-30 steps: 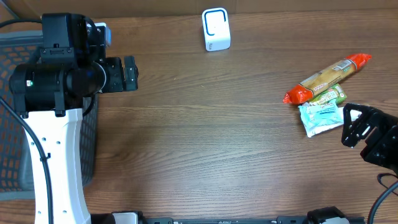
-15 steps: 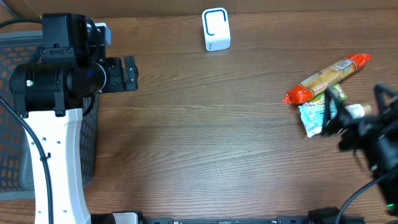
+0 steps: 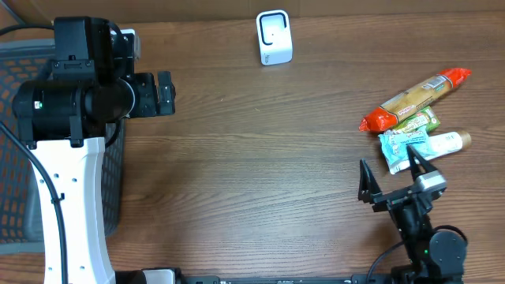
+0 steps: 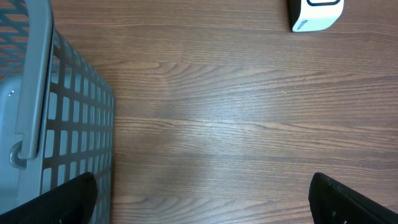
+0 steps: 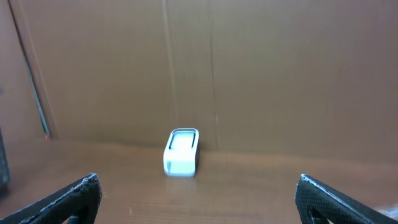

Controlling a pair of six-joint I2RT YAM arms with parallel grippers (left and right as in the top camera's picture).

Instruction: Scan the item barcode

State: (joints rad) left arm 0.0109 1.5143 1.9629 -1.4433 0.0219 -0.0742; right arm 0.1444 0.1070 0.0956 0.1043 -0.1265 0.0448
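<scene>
Overhead: brown wooden desk (image 3: 260,173); orange-ended long snack packet (image 3: 416,99) and pale-blue pouch (image 3: 398,150) at 3 o'clock; white box scanner (image 3: 274,37) at 12. Right fingers (image 3: 366,183) spread wide, empty, near pouch. Left fingers (image 3: 165,83) spread wide, empty, at 10.
Left wrist: grey mesh basket (image 4: 68,124) at 9.
Right wrist: scanner centre.

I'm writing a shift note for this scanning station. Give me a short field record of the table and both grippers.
scanner: white box-shaped barcode scanner, far edge of brown wooden table
items: long orange-ended packet, small green packet, pale teal pouch, white tube; clustered at right
basket: grey mesh basket, left edge
left gripper: open, empty, beside basket
right gripper: open, empty, near the pouch
</scene>
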